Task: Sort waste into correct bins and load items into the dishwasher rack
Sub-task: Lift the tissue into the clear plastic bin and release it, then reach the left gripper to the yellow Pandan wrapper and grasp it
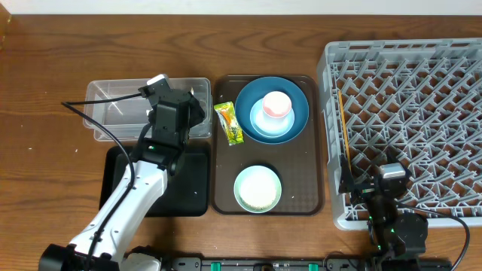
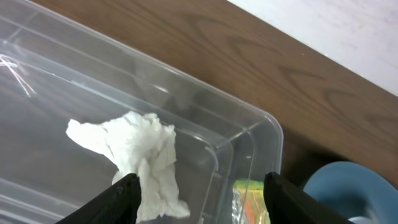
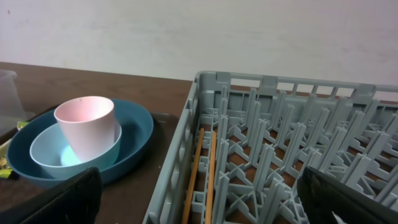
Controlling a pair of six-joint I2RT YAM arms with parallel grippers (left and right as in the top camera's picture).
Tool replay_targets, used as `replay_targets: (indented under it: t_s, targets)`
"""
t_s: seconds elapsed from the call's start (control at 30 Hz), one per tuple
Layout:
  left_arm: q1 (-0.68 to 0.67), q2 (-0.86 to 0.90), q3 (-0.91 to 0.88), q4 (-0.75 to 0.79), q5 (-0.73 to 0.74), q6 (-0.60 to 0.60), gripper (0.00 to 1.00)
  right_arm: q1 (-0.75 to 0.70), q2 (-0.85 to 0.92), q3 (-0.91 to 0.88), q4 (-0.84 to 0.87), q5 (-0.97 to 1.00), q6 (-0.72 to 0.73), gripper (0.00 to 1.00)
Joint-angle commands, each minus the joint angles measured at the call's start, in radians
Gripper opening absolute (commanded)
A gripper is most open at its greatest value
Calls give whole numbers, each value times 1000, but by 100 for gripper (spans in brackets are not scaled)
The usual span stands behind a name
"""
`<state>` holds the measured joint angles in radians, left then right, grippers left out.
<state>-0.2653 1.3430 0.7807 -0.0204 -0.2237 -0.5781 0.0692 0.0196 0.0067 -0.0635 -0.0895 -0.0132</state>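
A crumpled white tissue lies inside the clear tub. My left gripper is open just above it, touching nothing. In the overhead view the left gripper hangs over the right end of the tub and hides the tissue. The yellow-green wrapper lies on the brown tray beside the dark-blue plate. The plate holds the light-blue bowl with the pink cup in it. The mint-green bowl sits below. My right gripper is open at the near left edge of the grey rack. No rice grains show.
The black tray lies below the tub, partly under my left arm. The brown serving tray sits between the bins and the rack. Two wooden sticks lie in the rack along its left wall.
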Motion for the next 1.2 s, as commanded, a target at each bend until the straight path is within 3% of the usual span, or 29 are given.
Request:
replay_targets:
  t_s: [0.0,0.23,0.47,0.6,0.8,1.17]
  targets:
    - [3,-24,19,-37,84,26,65,10,0,-1,-4,0,-11,99]
    - [-2,-139,113,-362,284,27,65,10,0,-1,-4,0,-11,99]
    - [-3,-133,376,-801,296,33,62,10,0,-1,-4,0,-11,99]
    - [-29,-84,481,-949,291,55,57,10,0,-1,-4,0,-11,99]
    - [-115,29,497,-964,291,55,52,10,0,-1,-4,0,-11,99]
    - [-181,256,497,-830,257,45,51,10,0,-1,-4,0,-11,99]
